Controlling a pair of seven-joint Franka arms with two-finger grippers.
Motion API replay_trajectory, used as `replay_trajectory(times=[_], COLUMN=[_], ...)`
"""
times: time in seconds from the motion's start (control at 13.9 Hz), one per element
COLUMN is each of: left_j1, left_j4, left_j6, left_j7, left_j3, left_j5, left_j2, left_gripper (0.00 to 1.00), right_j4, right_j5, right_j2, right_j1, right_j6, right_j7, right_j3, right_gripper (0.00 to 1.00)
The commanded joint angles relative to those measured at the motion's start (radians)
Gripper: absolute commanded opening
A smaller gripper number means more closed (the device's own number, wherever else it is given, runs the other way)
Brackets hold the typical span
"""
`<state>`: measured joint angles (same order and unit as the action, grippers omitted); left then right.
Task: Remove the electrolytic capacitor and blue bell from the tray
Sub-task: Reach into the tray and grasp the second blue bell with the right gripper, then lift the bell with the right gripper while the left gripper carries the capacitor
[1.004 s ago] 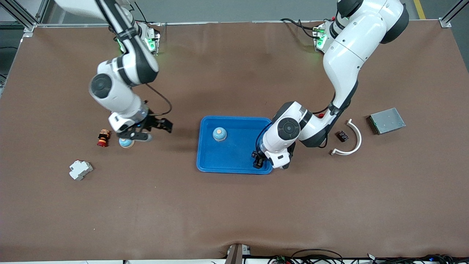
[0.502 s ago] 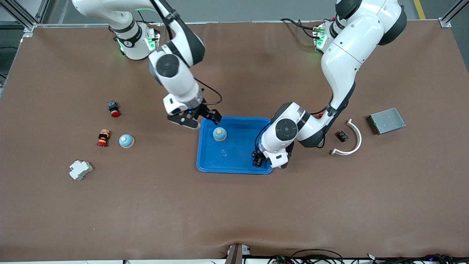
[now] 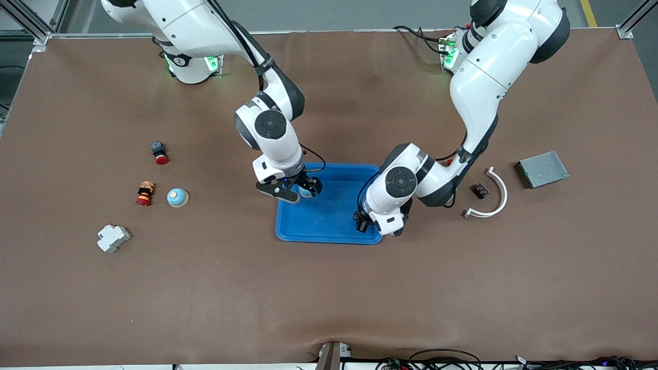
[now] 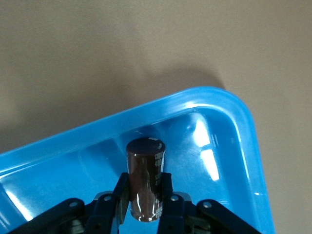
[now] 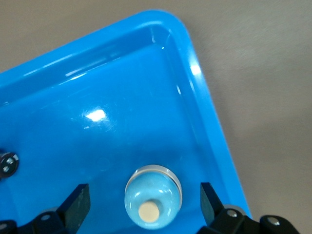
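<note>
We see a glossy blue plastic tray (image 3: pixel 329 226) w/ rounded corners and a raised rim, centre of the front view, on a matte brown table (image 3: pixel 329 298). The right gripper (image 3: pixel 291 191) sits low over the tray's corner toward the right arm's end, fingers spread wide on either side of a bell (image 5: pixel 153 196); in the right wrist view the bell is a smooth light-blue dome w/ a pale round button on top and a silvery rim, standing on the tray floor, and the black fingertips (image 5: pixel 78 201) are clear of it on both sides, not touching. The left gripper (image 3: pixel 361 224) is down at the tray's lower corner in the front view, toward the left arm's end; in the left wrist view its fingers are clamped on a capacitor (image 4: pixel 145 178), a dark, shiny cylinder held upright just inside the rounded corner. We can't tell whether its base touches the tray floor. Mid-left of the front view, on bare table: a second blue bell (image 3: pixel 177 197), a red-and-black stacked part (image 3: pixel 145 192) just beside it, a red-tipped button (image 3: pixel 159 152), a white blocky part (image 3: pixel 113 238). Mid-right: a white curved strip (image 3: pixel 492 198), a small dark part (image 3: pixel 480 190), a grey flat metal box (image 3: pixel 543 169).
</note>
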<state>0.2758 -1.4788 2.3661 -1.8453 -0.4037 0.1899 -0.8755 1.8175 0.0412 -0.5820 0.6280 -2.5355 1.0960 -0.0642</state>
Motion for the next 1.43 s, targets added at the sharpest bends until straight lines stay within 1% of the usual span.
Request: replay_trajectory(times=[0.0,0.14,0.22,0.36,0.57,0.79,0.93,1.08,1.22,1.29,1.36], left_j1=[0.016,-0.009,-0.033,-0.070,-0.170,-0.268,-0.367,-0.479,-0.547,-0.576,-0.596], left_j4=[0.022,0.023,0.022,0.020,0.015,0.011,-0.024,-0.038,-0.046,-0.043,-0.044], left_j6=[-0.088,-0.139,-0.178,-0.255,-0.434,-0.543,-0.559,-0.561,-0.550,-0.541,-0.509], left_j7=[0.001,0.008,0.033,0.111,0.363,0.542,0.694,0.854,0.990,1.030,1.044], left_j3=[0.013,0.005,0.003,0.002,-0.001,0.000,0.002,0.002,0.008,0.011,0.011], left_j5=[0.016,0.025,0.023,0.019,-0.004,-0.010,0.003,0.003,0.009,0.020,0.026], left_j2=[0.055,0.117,0.150,0.212,0.288,0.291,0.290,0.274,0.244,0.218,0.192], left_gripper=[0.00,0.00,0.00,0.00,0.00,0.00,0.00,0.00,0.00,0.00,0.00], right_j4=[-0.027,-0.023,-0.023,-0.020,-0.018,-0.017,-0.015,-0.017,-0.017,-0.020,-0.023], right_j5=[0.026,0.045,0.060,0.063,0.065,0.097,0.123,0.128,0.126,0.126,0.126], right_j2=[-0.051,-0.061,-0.068,-0.070,-0.070,-0.070,-0.071,-0.073,-0.073,-0.078,-0.082], right_j1=[0.036,0.045,0.055,0.061,0.065,0.064,0.059,0.059,0.059,0.061,0.061], right_j6=[-0.037,-0.038,-0.037,-0.037,-0.029,-0.023,-0.022,-0.022,-0.020,-0.022,-0.022], right_j7=[0.041,0.039,0.041,0.041,0.039,0.038,0.038,0.036,0.038,0.039,0.039], right_j3=[0.010,0.011,0.012,0.012,0.014,0.015,0.021,0.021,0.021,0.021,0.021], right_gripper=[1.00,1.00,1.00,1.00,1.00,1.00,1.00,1.00,1.00,0.98,0.91])
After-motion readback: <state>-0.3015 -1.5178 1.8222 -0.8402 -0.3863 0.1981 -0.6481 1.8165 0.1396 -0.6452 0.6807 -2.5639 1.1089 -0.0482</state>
